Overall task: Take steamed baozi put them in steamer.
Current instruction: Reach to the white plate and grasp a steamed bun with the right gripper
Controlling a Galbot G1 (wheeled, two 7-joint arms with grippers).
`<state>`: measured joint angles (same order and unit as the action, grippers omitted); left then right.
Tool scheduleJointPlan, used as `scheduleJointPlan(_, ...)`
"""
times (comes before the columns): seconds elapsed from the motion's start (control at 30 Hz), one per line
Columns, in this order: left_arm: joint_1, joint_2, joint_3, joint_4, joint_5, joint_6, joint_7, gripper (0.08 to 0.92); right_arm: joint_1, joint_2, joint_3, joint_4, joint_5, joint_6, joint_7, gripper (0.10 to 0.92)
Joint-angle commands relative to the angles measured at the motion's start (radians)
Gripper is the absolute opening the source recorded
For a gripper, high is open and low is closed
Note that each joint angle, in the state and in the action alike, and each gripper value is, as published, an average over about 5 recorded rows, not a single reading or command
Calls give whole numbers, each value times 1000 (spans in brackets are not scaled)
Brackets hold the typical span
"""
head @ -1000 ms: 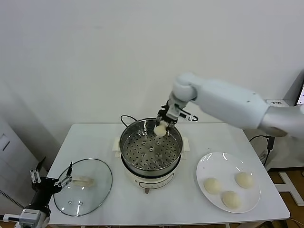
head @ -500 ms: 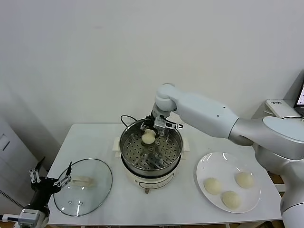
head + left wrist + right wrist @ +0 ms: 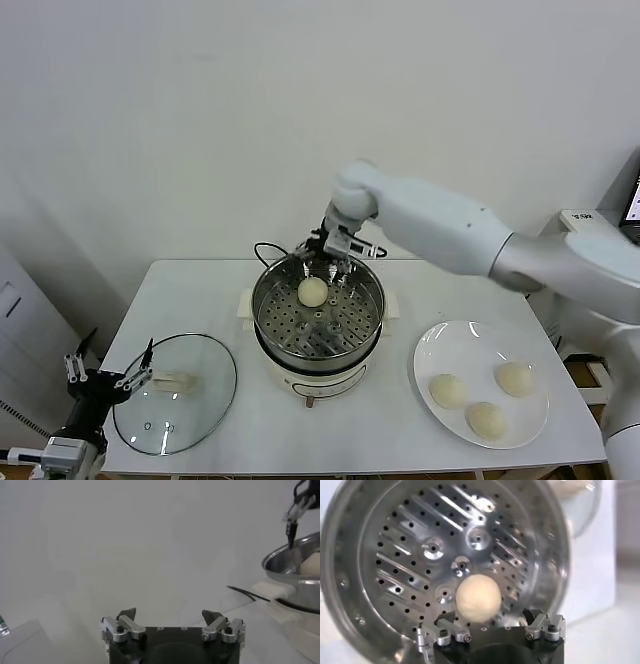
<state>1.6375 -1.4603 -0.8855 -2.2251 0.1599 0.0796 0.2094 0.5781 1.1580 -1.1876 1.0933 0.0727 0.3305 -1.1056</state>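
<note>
The steel steamer (image 3: 265, 320) stands mid-table on its cream base. One pale baozi (image 3: 313, 291) lies on the perforated tray at its back; in the right wrist view the baozi (image 3: 478, 598) sits free on the tray (image 3: 410, 555). My right gripper (image 3: 328, 249) is open and empty, just above the steamer's far rim, above and behind that baozi. Three more baozi (image 3: 447, 390) (image 3: 514, 377) (image 3: 486, 419) lie on the white plate (image 3: 455, 343) at the right. My left gripper (image 3: 105, 382) is open and empty, parked low at the table's front left.
A round glass lid (image 3: 200, 360) lies flat on the table at the front left, right beside my left gripper. A black cord (image 3: 265, 247) runs behind the steamer. The wall stands close behind the table.
My right gripper lowered the baozi into the steamer, let it go on the tray, and rose a little to the far rim. The left arm has not moved.
</note>
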Motion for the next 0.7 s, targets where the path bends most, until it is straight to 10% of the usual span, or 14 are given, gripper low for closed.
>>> scheduleJointPlan(0.03, -2, -1, 4, -4, 1, 2, 0, 823, 278, -136, -299, -9, 560, -413, -21, 823)
scheduleJointPlan(0.7, 14, -21, 10, -34, 19, 5, -2, 823, -23, -649, -340, 404, 304, -530, 17, 823)
